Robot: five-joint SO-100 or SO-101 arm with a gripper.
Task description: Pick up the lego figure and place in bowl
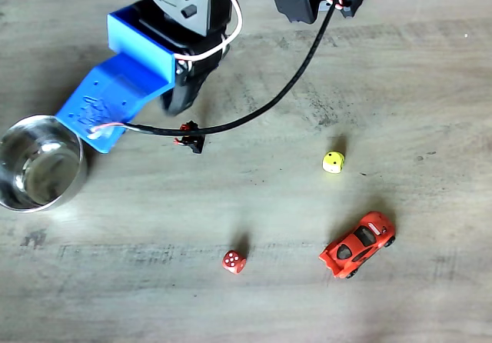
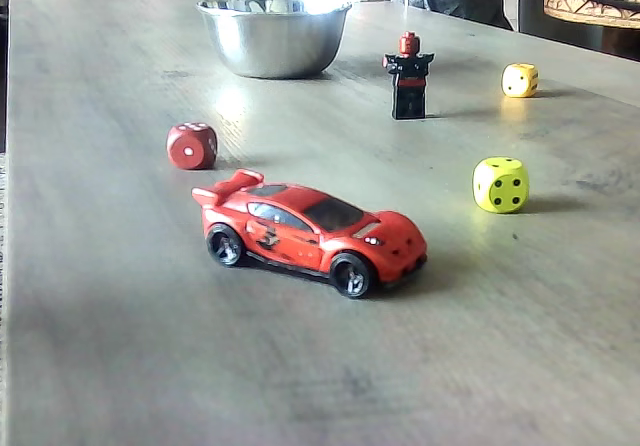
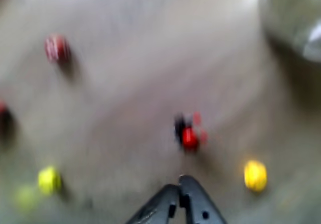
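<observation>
- The claw (image 3: 179, 180) enters the blurred wrist view from the bottom edge, its dark tips seemingly pressed together, holding nothing;
- Just beyond the tips, the lego figure (image 3: 187, 133) stands upright on the table (image 2: 120, 346), apart from the claw;
- The bowl (image 2: 273, 34) sits near the figure; a red dice (image 2: 191, 146) and red toy car (image 2: 312, 230) lie farther off.

bowl (image 2: 272, 41): shiny reflective metal | table (image 2: 100, 346): matt wood-grain | car (image 2: 310, 231): glossy red

Gripper (image 3: 179, 181) closed, empty, aloft.
</observation>
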